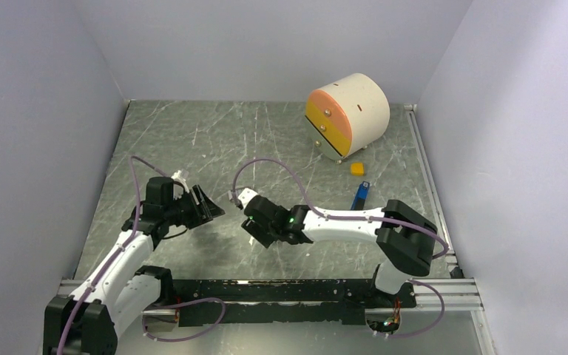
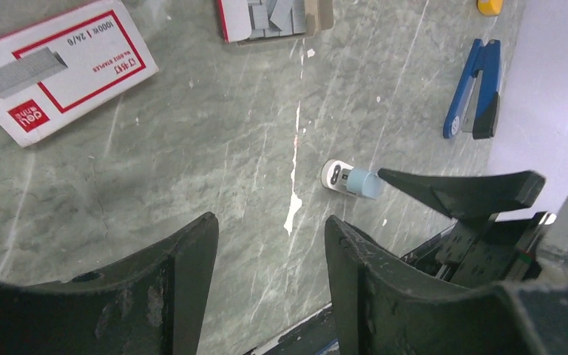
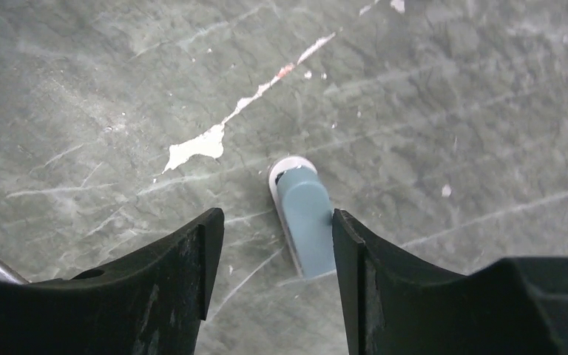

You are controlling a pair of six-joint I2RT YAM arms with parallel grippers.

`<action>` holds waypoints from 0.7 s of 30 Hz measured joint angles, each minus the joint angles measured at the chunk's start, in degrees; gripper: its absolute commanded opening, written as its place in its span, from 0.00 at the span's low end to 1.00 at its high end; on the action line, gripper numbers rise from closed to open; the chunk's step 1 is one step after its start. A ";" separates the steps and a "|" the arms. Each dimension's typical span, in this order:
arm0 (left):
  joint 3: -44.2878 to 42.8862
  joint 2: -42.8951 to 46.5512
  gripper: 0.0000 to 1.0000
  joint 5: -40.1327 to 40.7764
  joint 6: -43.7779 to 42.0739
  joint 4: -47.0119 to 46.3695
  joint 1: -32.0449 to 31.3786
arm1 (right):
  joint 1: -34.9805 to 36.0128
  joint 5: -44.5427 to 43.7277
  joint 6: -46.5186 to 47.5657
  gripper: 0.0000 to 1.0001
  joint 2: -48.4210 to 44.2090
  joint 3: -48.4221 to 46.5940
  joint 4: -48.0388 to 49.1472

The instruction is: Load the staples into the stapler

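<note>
- stapler (image 2: 464, 89): bright blue, black parts
- staples (image 2: 277, 15): dull grey, ribbed
- box (image 2: 55, 66): white, red border
- small piece (image 2: 351, 180): pale blue and white
- bench (image 2: 214, 148): grey-green, marbled, white scratches
- drum (image 1: 362, 103): cream, orange and yellow front

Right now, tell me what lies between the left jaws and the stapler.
In the left wrist view, a small pale-blue-and-white piece lies on that stretch, with the right arm's black fingertip beside it; the stapler is beyond.
</note>
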State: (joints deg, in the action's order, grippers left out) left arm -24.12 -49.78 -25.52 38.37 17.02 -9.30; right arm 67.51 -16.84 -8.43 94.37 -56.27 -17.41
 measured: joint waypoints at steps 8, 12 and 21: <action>1.73 -1.60 0.58 -2.19 1.75 -2.54 -0.94 | -6.93 14.67 13.84 0.50 -0.72 0.48 4.57; 2.14 -2.14 0.73 -3.89 2.64 -4.35 -1.97 | -6.86 18.38 18.05 0.45 -0.15 0.48 4.70; 2.14 -4.83 0.82 -4.70 3.04 -6.32 -5.62 | -7.04 21.59 21.88 0.22 1.29 0.61 4.74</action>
State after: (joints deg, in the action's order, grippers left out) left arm -21.98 -54.61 -30.22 41.41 10.70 -14.92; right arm 60.47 4.75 13.45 95.66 -55.66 -12.67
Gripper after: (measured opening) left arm 0.822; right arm 0.291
